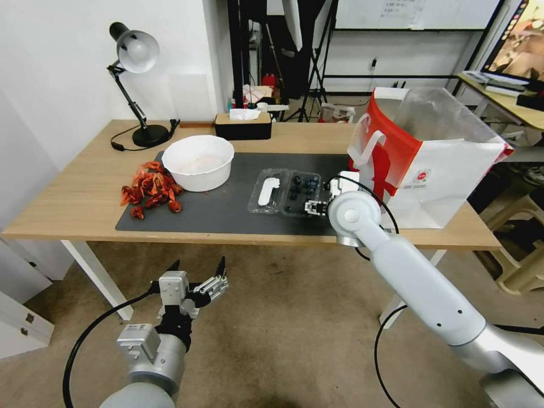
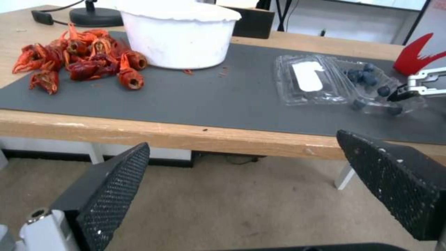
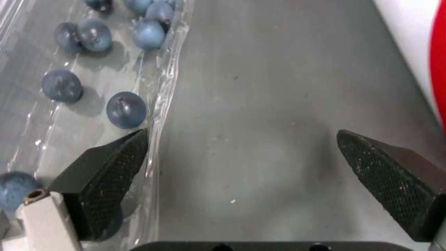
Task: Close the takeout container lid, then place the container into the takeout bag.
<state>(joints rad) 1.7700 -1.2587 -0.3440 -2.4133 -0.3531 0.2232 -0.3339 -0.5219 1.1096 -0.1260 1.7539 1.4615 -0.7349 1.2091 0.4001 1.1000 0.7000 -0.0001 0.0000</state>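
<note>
**Container open on mat, right end effector at its bag-side edge**

Landmark = dark mat (image 1: 226,209) on the counter (image 1: 73,198).

- Takeout bag (image 1: 436,170): upright, mouth open, off the mat's right end, near the counter's right edge. Bare mat strip between the bag and the container.
- White bowl (image 1: 198,161): on the mat's back-left area, rim clear of the container.
- Red crayfish shells (image 1: 150,190): piled over the mat's left edge, just in front of the bowl, well apart from the container.
- Takeout container (image 1: 300,192): lies flat and open, mid-right on the mat. Berry half toward the bag; lid (image 1: 269,191) folded out on the bowl side, sticker up. Open mat between the lid and the bowl, and in front toward the counter's front edge.
- Right end effector (image 1: 314,207): low over the mat at the container's front bag-side corner. Fingers (image 3: 111,167) spread apart, holding nothing; one sits over the berry half's rim, the other over bare mat.
- Left end effector (image 1: 195,275): off the counter, below its front edge, over the floor. Fingers apart, empty.
</note>
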